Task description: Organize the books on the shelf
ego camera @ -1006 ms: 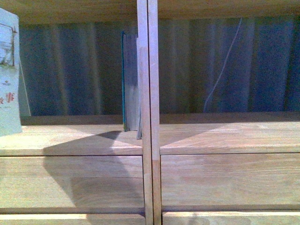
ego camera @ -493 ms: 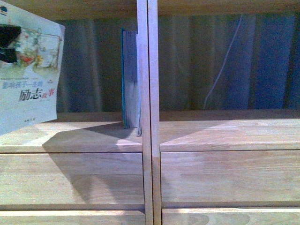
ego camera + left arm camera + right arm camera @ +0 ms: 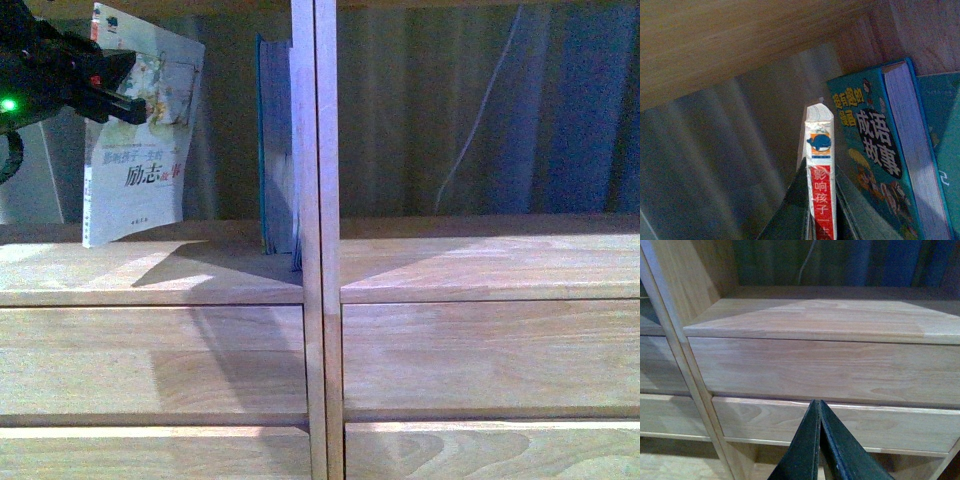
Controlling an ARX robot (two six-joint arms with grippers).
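The wooden shelf [image 3: 480,270] fills the front view. In its left compartment a few teal-edged books [image 3: 276,150] stand upright against the middle divider [image 3: 316,200]. Left of them and apart from them hangs the pale book [image 3: 140,150], slightly tilted, its lower edge close over the board. The left gripper [image 3: 135,100] is clamped on its upper part, one finger on each side, as the left wrist view shows. The right gripper [image 3: 818,440] is pressed closed on nothing, low before the drawer fronts. The book looks like a thin, light paperback, likely to flex and with a glossy cover that may slip, so a grip near the stiffer spine seems the safer hold. Its cover reads 励志 in large black characters, and its white spine [image 3: 821,165] carries a blue whale mark and 影响孩子 on a red band. The nearest teal cover [image 3: 875,150] reads 成语故事
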